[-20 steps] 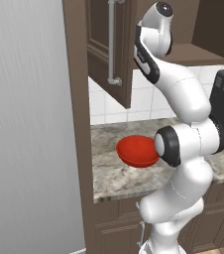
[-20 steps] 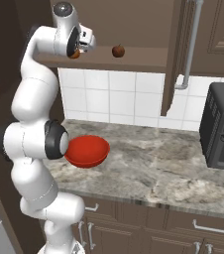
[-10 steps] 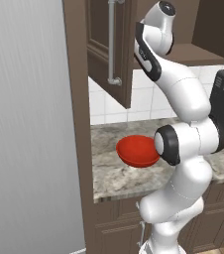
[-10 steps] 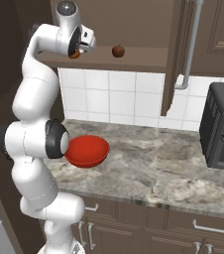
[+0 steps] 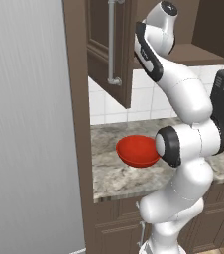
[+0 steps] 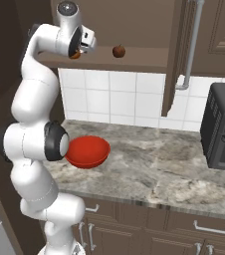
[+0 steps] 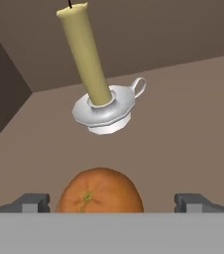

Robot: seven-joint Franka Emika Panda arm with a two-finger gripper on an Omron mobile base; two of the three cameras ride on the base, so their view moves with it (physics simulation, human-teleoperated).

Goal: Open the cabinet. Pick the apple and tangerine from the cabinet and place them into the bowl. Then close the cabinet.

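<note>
The cabinet (image 6: 134, 57) hangs with both doors swung open; its left door (image 5: 109, 49) and right door (image 6: 181, 55) carry long silver bar handles. On its shelf lies the tangerine (image 7: 100, 191), an orange ball between the wide-apart fingertips (image 7: 32, 201) of my gripper (image 7: 113, 202), which is open and does not grip it. From the right base view the gripper (image 6: 80, 50) is inside the cabinet at the tangerine (image 6: 74, 55). The dark red apple (image 6: 118, 51) sits further right on the same shelf. The red bowl (image 6: 87, 152) rests on the counter below.
A cream candle in a white holder (image 7: 104, 106) stands on the shelf just behind the tangerine. A dark oven (image 6: 224, 129) sits at the counter's right end. The speckled stone counter (image 6: 154, 159) runs under the cabinet, and a tall grey panel (image 5: 29, 124) stands to the left.
The hand has edged slightly deeper into the cabinet toward the tangerine. The jaws stay wide apart, and the apple and the bowl have not moved.
</note>
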